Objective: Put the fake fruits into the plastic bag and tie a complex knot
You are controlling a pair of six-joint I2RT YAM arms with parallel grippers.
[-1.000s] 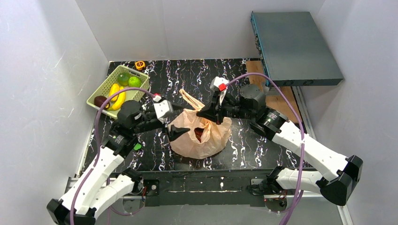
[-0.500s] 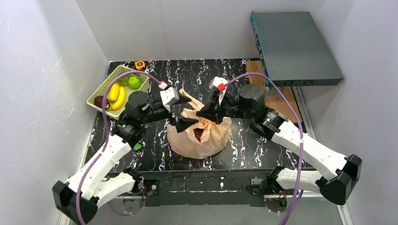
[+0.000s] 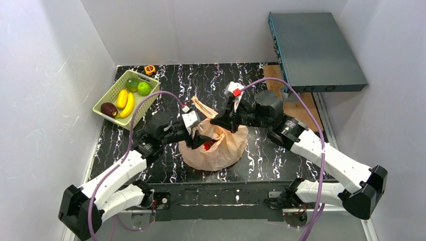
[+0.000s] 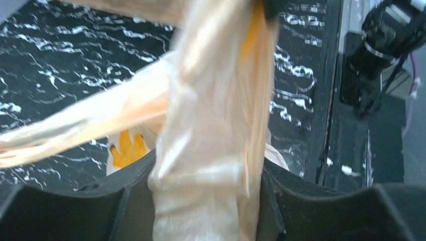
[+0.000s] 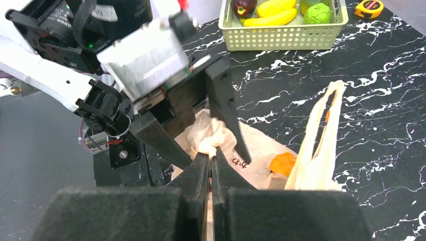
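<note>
The right gripper [image 5: 211, 165] was pinched shut on the plastic bag [image 3: 223, 150]. The left gripper [image 4: 207, 170], jaws open, straddled it. A hard tug could have torn it.

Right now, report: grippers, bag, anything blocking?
Right gripper shut on bag. Left gripper open, straddling the same bunched plastic. Some fruits in basket, not bagged. No obstruction seen.
</note>
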